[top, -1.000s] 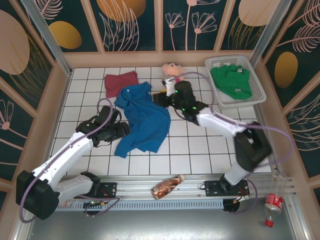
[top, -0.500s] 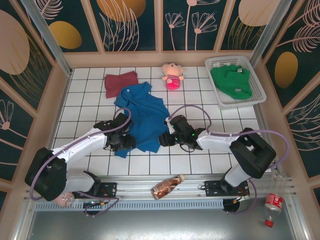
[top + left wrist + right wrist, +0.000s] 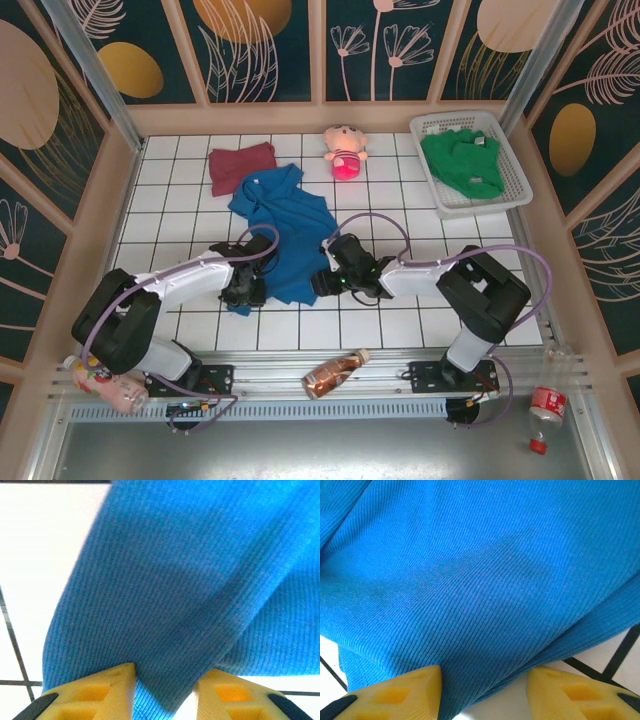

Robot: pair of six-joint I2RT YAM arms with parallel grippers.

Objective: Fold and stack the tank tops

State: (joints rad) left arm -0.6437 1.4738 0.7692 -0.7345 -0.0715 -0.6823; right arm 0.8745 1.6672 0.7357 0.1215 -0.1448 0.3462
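Observation:
The bright blue tank top [image 3: 285, 235] lies spread and rumpled on the white tiles mid-table. My left gripper [image 3: 245, 292] sits at its near left corner; in the left wrist view the yellow fingers [image 3: 95, 695] stand apart on either side of a fold of the blue ribbed cloth [image 3: 180, 605], so that gripper [image 3: 165, 680] is still closing, not yet shut on it. My right gripper [image 3: 322, 282] is at the near right hem. There the gripper [image 3: 485, 680] stands open, with the hem [image 3: 485, 590] reaching between the fingers. The maroon tank top [image 3: 241, 165] lies folded at the back left. The green one [image 3: 462, 160] rests in the basket.
A white basket [image 3: 470, 118] stands at the back right. A pink plush doll [image 3: 345, 150] lies at the back centre. A brown bottle [image 3: 335, 372] lies on the front rail between the arm bases, and another bottle [image 3: 545, 405] at the far right.
Both arms came down to the blue top's near edge, the right one from beside the doll. The left jaws have narrowed around the cloth.

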